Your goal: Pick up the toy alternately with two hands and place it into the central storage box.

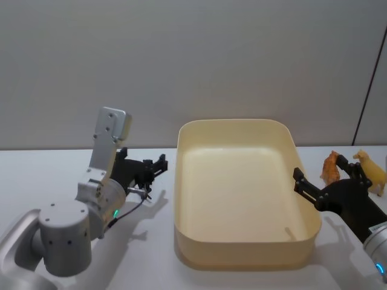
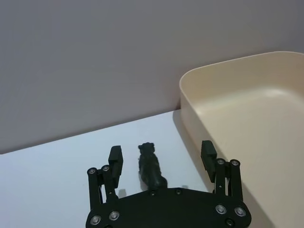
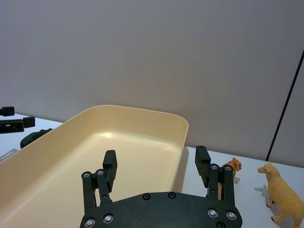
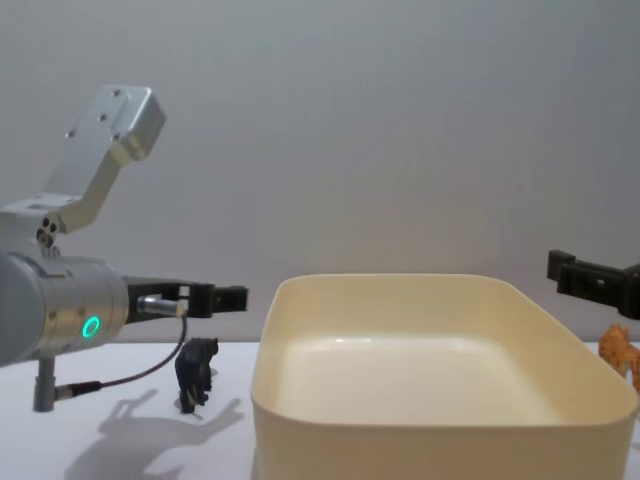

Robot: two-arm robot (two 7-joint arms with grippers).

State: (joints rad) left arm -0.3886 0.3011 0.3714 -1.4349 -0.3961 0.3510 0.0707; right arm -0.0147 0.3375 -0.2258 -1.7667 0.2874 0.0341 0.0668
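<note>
L gripper (image 2: pixel 161 153) jaws wide, poised over black bear toy (image 2: pixel 150 167) for grab; R gripper (image 3: pixel 156 164) also open, idle beside box (image 3: pixel 142 110).

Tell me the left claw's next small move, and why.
Probably lower the left claw straight down, open. The black toy stands on the table between its spread fingers, but the chest view shows the claw above it, not touching. The storage box holds nothing; the right claw hangs open beside it.
</note>
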